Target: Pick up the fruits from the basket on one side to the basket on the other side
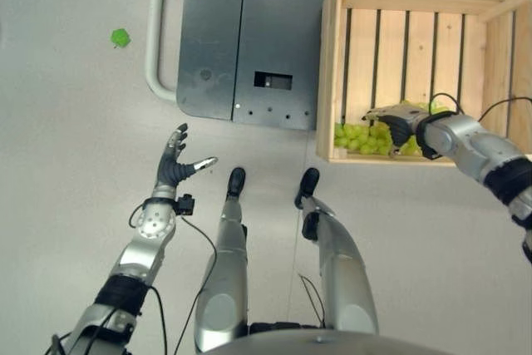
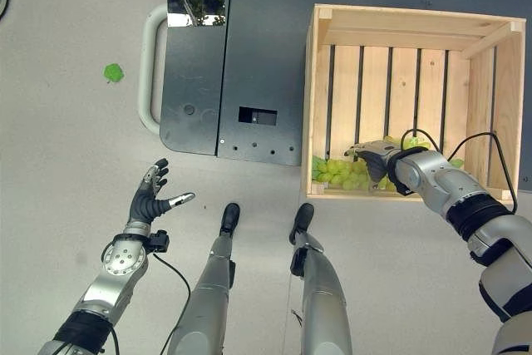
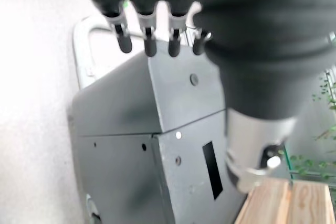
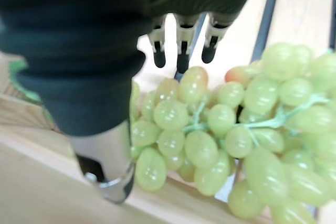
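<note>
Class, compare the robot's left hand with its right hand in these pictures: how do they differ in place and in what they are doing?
The left hand hovers over bare grey floor, while the right hand reaches inside the wooden crate. The left hand has nothing near its fingers; the right hand sits just above the green grapes, not yet closed on them. The left hand's fingers are spread wide; the right hand's lie side by side. Both are open.

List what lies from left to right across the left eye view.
Green scrap on the floor → white handle → left hand, open over the floor → grey cart → wooden crate → grapes → right hand over the grapes.
</note>
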### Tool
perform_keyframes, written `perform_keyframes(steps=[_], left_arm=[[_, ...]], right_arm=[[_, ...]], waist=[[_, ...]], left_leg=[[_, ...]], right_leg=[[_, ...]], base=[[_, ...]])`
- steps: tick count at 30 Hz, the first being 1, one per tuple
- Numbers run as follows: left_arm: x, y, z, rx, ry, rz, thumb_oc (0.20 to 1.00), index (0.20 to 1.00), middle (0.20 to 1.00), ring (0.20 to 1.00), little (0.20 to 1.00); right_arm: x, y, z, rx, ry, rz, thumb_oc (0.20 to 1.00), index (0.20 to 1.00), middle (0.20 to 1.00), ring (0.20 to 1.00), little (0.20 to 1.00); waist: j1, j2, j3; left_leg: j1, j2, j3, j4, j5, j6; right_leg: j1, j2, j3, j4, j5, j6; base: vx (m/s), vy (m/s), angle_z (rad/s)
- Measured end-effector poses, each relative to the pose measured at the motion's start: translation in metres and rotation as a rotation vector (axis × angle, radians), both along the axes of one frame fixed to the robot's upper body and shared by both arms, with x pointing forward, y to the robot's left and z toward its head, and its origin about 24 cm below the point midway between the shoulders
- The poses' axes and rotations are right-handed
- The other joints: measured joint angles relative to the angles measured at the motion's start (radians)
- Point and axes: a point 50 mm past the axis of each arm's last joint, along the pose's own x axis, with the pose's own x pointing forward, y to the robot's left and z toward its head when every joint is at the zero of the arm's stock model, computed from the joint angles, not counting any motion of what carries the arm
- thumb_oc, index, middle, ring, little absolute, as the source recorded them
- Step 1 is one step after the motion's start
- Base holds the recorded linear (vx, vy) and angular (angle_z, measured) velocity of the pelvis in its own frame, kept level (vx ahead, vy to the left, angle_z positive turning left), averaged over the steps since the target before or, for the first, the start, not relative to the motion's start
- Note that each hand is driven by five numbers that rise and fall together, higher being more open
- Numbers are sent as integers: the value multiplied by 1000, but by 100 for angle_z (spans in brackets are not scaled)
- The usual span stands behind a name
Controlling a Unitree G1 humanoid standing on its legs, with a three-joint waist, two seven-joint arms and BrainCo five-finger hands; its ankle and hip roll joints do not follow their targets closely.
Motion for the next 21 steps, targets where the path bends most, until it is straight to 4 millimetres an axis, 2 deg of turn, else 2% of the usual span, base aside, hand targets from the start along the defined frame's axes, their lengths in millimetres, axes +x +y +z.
perform_keyframes(steps=[1, 2, 3, 4, 7, 13, 21], left_arm=[[0, 0, 0, 1, 2, 1, 1000, 1000, 1000, 1000, 1000], [0, 0, 0, 1, 2, 0, 1000, 1000, 1000, 1000, 1000], [0, 0, -1, 1, 2, 0, 1000, 1000, 1000, 1000, 1000], [0, 0, -1, 1, 3, 0, 1000, 1000, 1000, 1000, 1000], [0, -1, 0, 1, 0, -3, 1000, 1000, 1000, 1000, 1000], [1, -6, -2, 4, 8, -26, 1000, 1000, 1000, 1000, 1000], [1, -8, -2, 5, 11, -33, 1000, 1000, 1000, 1000, 1000]], right_arm=[[1, 1, 1, -1, -3, -1, 1000, 1000, 1000, 1000, 1000], [1, 1, 1, -2, -4, -2, 564, 564, 564, 564, 564], [1, 0, 1, -3, -4, -2, 310, 310, 310, 310, 310], [2, 1, 3, 0, -17, -1, 200, 200, 200, 200, 200], [5, 4, 12, 0, -42, 9, 200, 200, 200, 200, 200], [8, 7, 16, -11, -60, 17, 200, 200, 200, 200, 200], [8, 9, 13, -18, -58, 24, 200, 200, 200, 200, 200]], waist=[[0, 1, 0], [1, 2, -1], [0, 3, 0], [-1, 3, 0], [0, 5, -1], [2, 7, -1], [6, 9, 0]], left_leg=[[0, 0, 0, 0, 0, 0], [0, 0, 0, 0, 0, 0], [-1, -1, 0, 0, 0, 0], [-4, -3, 0, 0, 1, -1], [-18, -3, -1, 0, 3, -4], [-38, -2, -1, 1, 6, -7], [-38, -5, -2, 0, 7, -5]], right_leg=[[0, 0, 0, 1, -2, 1], [-1, -2, 0, 6, -5, 2], [-4, -3, 0, 11, -6, 2], [-11, -7, 1, 21, -13, 1], [-31, -7, 2, 33, -17, -2], [-54, -7, 3, 43, -18, -5], [-55, -11, 3, 46, -19, -5]], base=[[11, -6, 3], [-3, 1, 4], [3, -11, 5], [0, 0, 0], [0, 0, 0], [0, 0, 0], [0, 0, 0]])
